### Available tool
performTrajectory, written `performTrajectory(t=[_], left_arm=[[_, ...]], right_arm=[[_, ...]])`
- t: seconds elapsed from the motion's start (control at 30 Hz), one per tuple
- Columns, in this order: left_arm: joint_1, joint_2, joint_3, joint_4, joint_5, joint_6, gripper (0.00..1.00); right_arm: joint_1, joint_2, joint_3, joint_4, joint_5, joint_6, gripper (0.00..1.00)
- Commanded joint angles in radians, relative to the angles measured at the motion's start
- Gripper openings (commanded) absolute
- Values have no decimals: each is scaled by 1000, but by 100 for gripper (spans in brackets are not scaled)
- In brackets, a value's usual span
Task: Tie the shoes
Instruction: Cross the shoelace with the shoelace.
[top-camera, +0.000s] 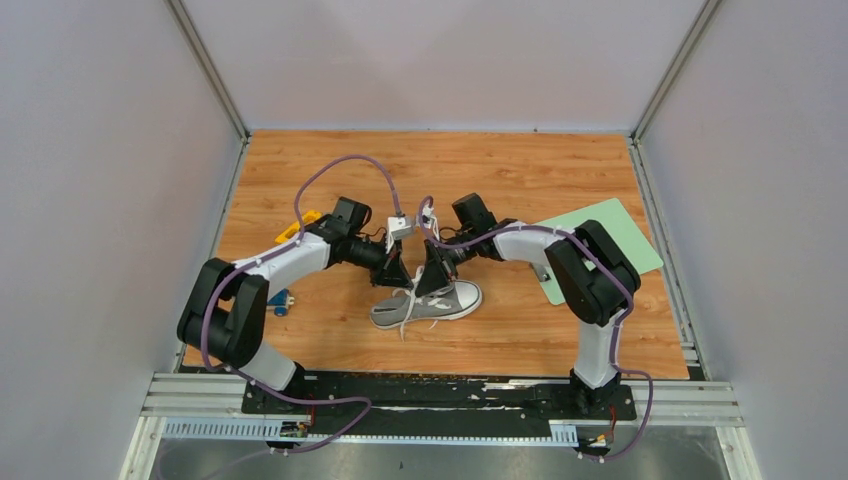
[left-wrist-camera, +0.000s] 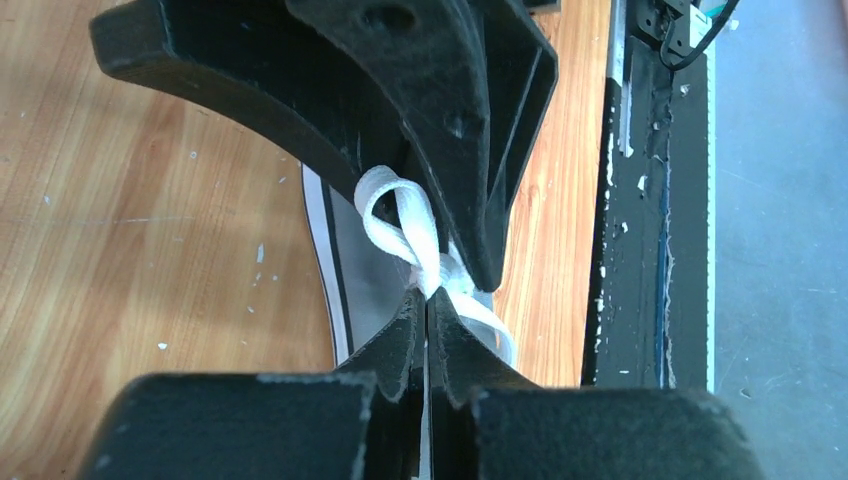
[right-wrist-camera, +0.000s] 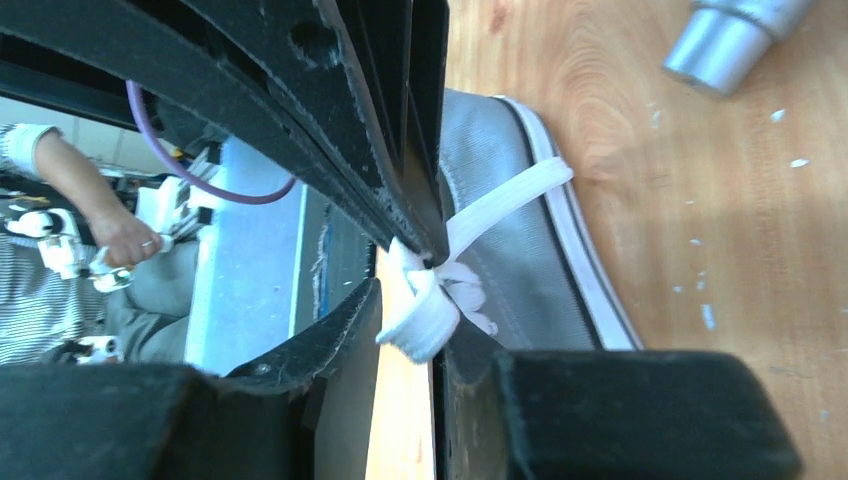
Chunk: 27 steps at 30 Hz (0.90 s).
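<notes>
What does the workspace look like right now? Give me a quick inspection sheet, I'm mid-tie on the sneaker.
Surface: wooden table, flecked with white specks.
Job's things: grey sneaker mid-table; white laces lifted above it.
Clutter: green mat at right; yellow object and blue object by the left arm.
Grippers: left claw shut on the laces; right claw open around a loop of them.
Cables: purple cables arch over both arms.
Surroundings: grey walls; person beyond the near edge.
</notes>
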Motion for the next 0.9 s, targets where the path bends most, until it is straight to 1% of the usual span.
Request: performTrajectory(t=[0.0,0.17,0.33,0.43,0.53,0.6,0.7,0.87], left_arm=[[1,-106,-55,109,-34,-57,0],[-16,-136,-61,111,-82,-51,0],[-77,-123,-44,88,-148,-21,0],[-93,-120,-35,86,-197,-17,0],[-97,-114,-25,78,-226,-1,0],[-98,-110,-16,65,-241,8,0],[-98,-109,-10,55,-262,17,0],[-98,-112,-18,94,-305,-23,0]], right_arm=[[-26,-10,36,-97,-129,-27,25],[-41,20,49,-134,-153,-29,27],[-77,31,63,-173,-143,-55,29],[-116,30,68,-183,-101,-69,29],[-143,51,83,-182,-27,-66,29],[-146,75,105,-183,28,-51,28],[-145,102,130,-172,60,-26,28],[-142,155,180,-173,106,-18,29]])
